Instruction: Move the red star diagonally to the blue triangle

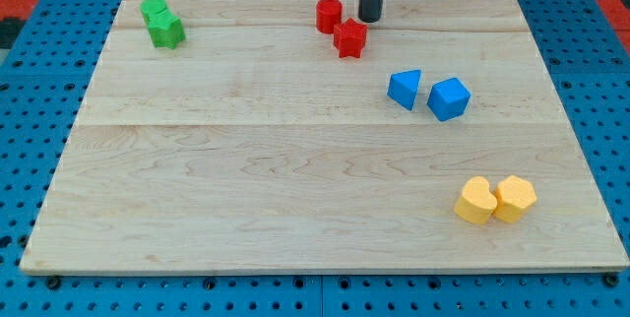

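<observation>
My tip (pixel 370 19), the lower end of a smooth dark rod with no hand or jaws, is set down on the pale, grained wooden bench (pixel 295 179) near the view's top. The red star (pixel 349 37), matt and blocky, is found just below-left of it. The blue triangle (pixel 405 90) is seen further down-right. No long axis can be made out on the star.

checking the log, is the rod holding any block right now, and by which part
Nothing is held. My tip only pushes; it stands just to the upper right of the red star, beside the red cylinder.
</observation>
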You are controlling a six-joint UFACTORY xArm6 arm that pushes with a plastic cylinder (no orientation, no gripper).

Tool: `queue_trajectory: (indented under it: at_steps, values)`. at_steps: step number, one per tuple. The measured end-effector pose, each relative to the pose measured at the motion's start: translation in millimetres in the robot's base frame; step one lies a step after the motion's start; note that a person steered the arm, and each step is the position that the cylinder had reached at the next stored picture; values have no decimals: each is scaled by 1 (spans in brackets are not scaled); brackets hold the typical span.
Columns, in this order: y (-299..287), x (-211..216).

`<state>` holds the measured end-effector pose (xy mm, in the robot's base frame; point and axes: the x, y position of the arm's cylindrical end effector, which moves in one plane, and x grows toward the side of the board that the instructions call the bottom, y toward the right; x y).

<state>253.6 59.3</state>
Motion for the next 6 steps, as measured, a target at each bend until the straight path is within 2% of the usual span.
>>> queue_trajectory:
  at_steps: [1, 2, 3, 4, 6]
  values:
    - [-24, 0]
    - [-6, -4]
    - [52, 9]
    - [45, 40]
    - [-39, 40]
